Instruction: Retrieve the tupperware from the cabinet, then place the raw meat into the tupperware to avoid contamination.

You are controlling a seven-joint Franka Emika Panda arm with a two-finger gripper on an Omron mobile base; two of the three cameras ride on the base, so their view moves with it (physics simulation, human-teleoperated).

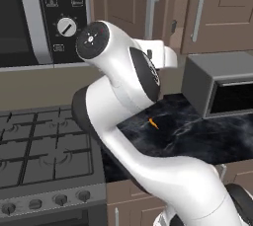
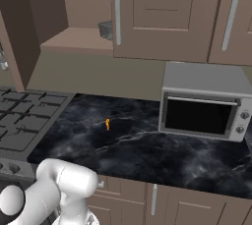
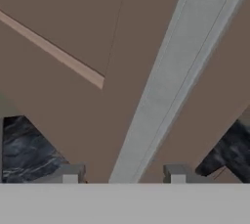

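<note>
In the hand view my gripper is open, one fingertip on each side of a long silver bar handle on a brown cabinet door, with a gap at each side. In the right base view the cabinet stands open at the left. The grey tupperware sits on its wooden shelf, partly hidden behind a closed door. The raw meat, a tiny orange sliver, lies on the black marble counter. The meat also appears in the left base view beside my arm's elbow.
A grey toaster oven stands on the counter's right side. A gas stove lies to the left, with a microwave above it. The swung-out cabinet door stands at the left edge. Drawers run under the counter.
</note>
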